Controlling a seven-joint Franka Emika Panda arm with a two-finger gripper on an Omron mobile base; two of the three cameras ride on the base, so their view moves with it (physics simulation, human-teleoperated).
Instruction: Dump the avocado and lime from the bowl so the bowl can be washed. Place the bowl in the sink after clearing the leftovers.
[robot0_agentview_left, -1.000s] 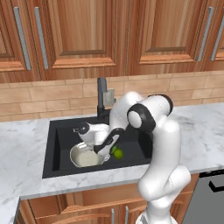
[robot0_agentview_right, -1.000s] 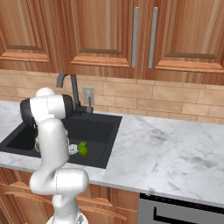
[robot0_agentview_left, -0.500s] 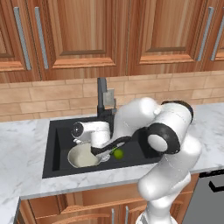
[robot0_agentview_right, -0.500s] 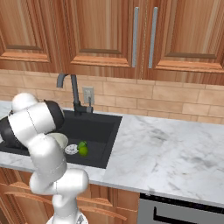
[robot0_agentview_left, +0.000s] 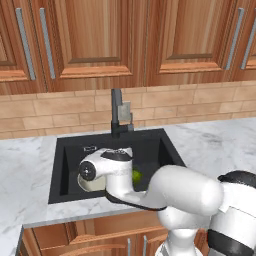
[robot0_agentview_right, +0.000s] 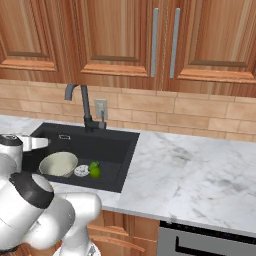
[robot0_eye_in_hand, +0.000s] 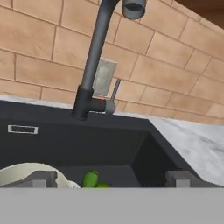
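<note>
Left base view: matte black sink (robot0_agentview_left: 70, 165) sunk in veined marble counter (robot0_agentview_left: 25, 170); the white arm covers most of the pale round bowl (robot0_agentview_left: 89, 184), lime (robot0_agentview_left: 136, 175) peeking right of it.

Right base view: bowl (robot0_agentview_right: 58, 163) upright in the basin, silver drain (robot0_agentview_right: 81, 171), dark avocado (robot0_agentview_right: 93, 164) and lime (robot0_agentview_right: 94, 172) just right of it.

Hand view: gripper (robot0_eye_in_hand: 109, 178) spread wide, holding nothing, black faucet (robot0_eye_in_hand: 94, 65) and brick wall beyond.

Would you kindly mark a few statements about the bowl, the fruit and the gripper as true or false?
1. The bowl sits inside the sink. True.
2. The lime lies on the marble counter. False: it lies in the sink beside the bowl.
3. The gripper is clamped on the bowl. False: its fingers stand wide open with nothing between them.
4. The avocado lies in the sink next to the bowl. True.
5. The faucet stands at the sink's back edge. True.
</note>
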